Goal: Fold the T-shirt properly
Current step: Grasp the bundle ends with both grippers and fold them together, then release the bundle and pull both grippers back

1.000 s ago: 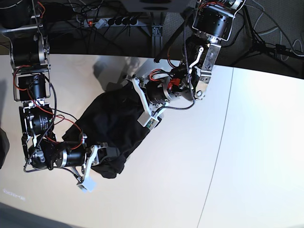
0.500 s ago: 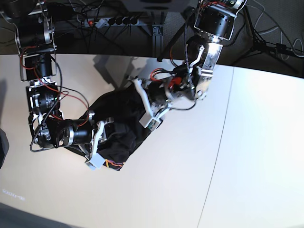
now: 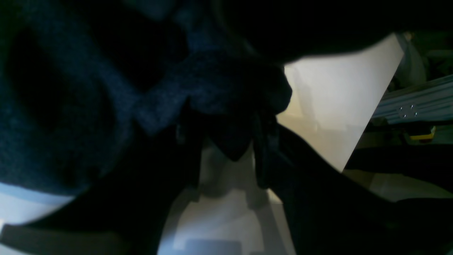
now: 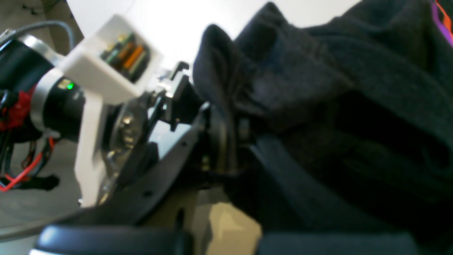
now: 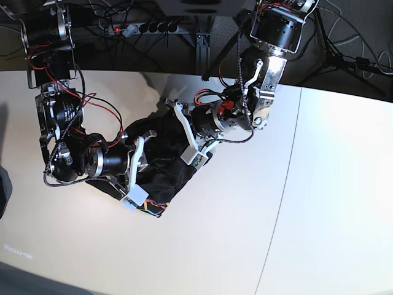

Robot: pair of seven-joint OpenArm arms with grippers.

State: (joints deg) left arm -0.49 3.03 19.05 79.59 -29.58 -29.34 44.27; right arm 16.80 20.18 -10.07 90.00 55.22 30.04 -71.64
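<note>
The right gripper (image 5: 149, 161), clamped on the shirt (image 5: 163, 175), has carried its end up toward the left gripper (image 4: 226, 141), which pinches a fold. Shirt now bunched between them above the table (image 5: 319, 184); fold unfinished.

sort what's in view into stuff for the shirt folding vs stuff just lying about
For the job:
- black thin jersey T-shirt, bunched above the white table
- left gripper
- right gripper

Lying about:
- black power strip behind the table
- loose cables
</note>
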